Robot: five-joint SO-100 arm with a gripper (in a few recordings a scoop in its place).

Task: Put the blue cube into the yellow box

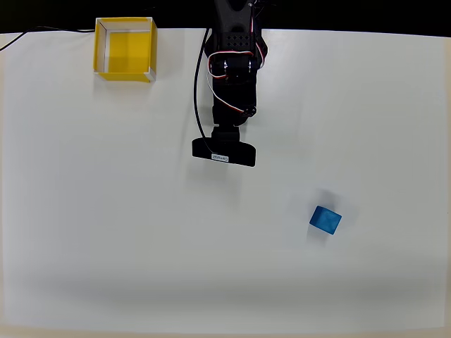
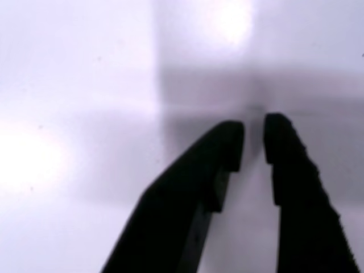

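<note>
Black fingers (image 2: 227,170) of the hand (image 2: 253,139) hang nearly pressed together, empty over bare tabletop (image 1: 106,232), so it should spread wide and swing toward the blue cube (image 1: 325,220), well apart, opposite the yellow box (image 1: 125,48).

the overhead view is bright and evenly lit, sharp across the white counter (image 1: 106,232), with a faint grey band of shade along its lower part. the blue cube (image 1: 325,220) casts a soft, short shadow up and to the right. the wrist view is soft and out of focus, tinted pale violet, with two blown-out glare patches at top and left and a broad blurred shadow crossing behind the dark end effector (image 2: 253,142).
</note>
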